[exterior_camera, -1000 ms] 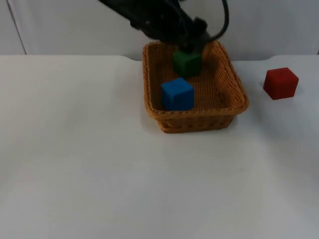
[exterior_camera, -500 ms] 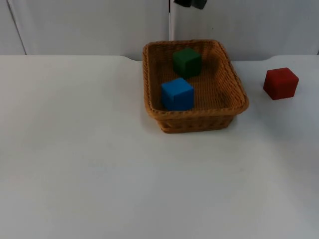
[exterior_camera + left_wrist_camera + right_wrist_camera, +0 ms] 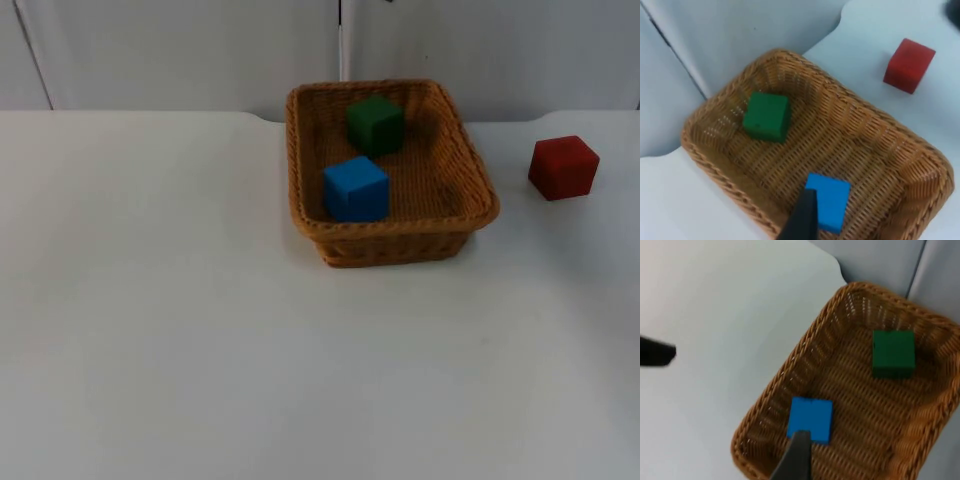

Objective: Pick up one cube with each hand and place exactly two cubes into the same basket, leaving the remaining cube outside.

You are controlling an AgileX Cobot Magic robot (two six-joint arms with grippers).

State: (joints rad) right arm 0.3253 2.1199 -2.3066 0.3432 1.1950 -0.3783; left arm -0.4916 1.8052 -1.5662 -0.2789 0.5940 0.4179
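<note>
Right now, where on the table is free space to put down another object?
The white table is bare left of and in front of the basket, also between it and the red cube. The basket holds the green cube and blue cube.

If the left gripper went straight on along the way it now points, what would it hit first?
Probably the blue cube: in the left wrist view the fingertip overlaps it, from high above the basket. The green cube sits further off. Depth is unclear, so the basket floor beside the blue cube is possible.
</note>
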